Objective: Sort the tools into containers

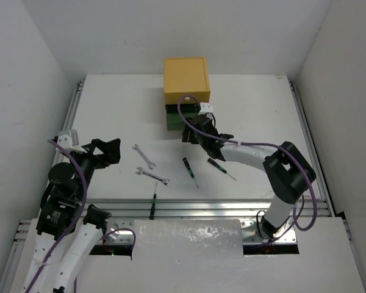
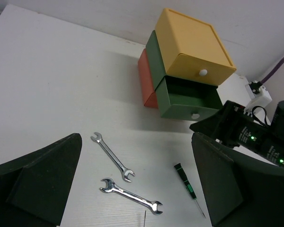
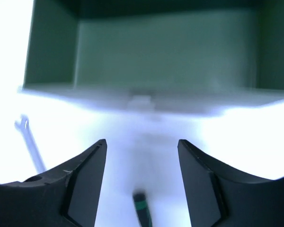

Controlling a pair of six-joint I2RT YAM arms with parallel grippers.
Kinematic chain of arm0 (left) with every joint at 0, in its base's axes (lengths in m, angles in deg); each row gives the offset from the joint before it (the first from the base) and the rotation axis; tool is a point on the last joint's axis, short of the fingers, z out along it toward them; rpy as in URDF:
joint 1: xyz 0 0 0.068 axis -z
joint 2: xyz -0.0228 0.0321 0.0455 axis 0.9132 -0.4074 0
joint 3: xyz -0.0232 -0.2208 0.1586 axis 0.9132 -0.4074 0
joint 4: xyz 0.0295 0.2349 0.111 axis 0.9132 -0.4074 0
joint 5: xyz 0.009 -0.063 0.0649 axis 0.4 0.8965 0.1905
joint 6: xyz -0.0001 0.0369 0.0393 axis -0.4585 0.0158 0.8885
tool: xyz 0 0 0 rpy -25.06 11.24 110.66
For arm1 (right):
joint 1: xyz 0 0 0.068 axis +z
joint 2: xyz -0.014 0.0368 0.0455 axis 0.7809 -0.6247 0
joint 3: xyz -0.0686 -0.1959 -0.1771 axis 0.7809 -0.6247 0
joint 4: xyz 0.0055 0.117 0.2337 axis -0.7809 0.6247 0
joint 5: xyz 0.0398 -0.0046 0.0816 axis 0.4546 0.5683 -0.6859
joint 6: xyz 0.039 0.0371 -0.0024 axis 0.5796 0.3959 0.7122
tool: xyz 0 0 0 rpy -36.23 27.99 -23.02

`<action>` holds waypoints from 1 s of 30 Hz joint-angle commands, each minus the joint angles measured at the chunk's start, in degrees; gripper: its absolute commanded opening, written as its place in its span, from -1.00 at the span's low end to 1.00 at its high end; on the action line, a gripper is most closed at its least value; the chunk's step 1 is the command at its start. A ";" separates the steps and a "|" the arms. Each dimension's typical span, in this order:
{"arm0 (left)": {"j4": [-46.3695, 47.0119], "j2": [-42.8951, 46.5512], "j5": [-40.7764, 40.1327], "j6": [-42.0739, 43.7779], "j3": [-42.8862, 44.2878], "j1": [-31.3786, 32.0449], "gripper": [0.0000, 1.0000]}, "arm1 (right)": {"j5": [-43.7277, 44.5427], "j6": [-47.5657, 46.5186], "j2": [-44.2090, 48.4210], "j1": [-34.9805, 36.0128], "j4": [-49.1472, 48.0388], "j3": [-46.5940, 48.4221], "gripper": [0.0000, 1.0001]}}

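Observation:
The chest stands at the back: yellow drawer (image 1: 186, 78) on top, green drawer (image 1: 180, 117) pulled open, red drawer (image 2: 146, 78) at the bottom. The green drawer (image 3: 165, 47) looks empty inside. Two silver wrenches (image 1: 144, 156) (image 1: 152, 176) lie left of centre. Black screwdrivers with green marks lie at the centre (image 1: 190, 171), to the right (image 1: 221, 168) and by the front rail (image 1: 153, 201). My right gripper (image 1: 190, 135) is open and empty just before the green drawer's white knob (image 3: 141, 100). My left gripper (image 1: 111, 151) is open and empty, left of the wrenches. No yellow-and-black tool shows.
Metal rails (image 1: 219, 206) run along the table's front edge, and white walls close in the sides and back. My right arm (image 1: 280, 171) reaches across the right half of the table. A purple cable (image 1: 189, 110) loops over the green drawer.

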 commanded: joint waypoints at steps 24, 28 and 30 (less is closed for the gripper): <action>1.99 0.65 -1.44 0.08 0.02 0.98 0.99 | -9.67 -8.38 -8.17 9.80 24.29 0.27 -0.58; 1.99 0.57 -1.53 0.08 0.10 1.16 0.99 | -11.16 -7.76 -5.45 10.50 22.44 -2.20 -1.00; 1.90 0.65 -1.62 -0.01 0.10 1.25 0.99 | -13.79 -8.55 -0.71 11.12 21.82 -3.08 -1.00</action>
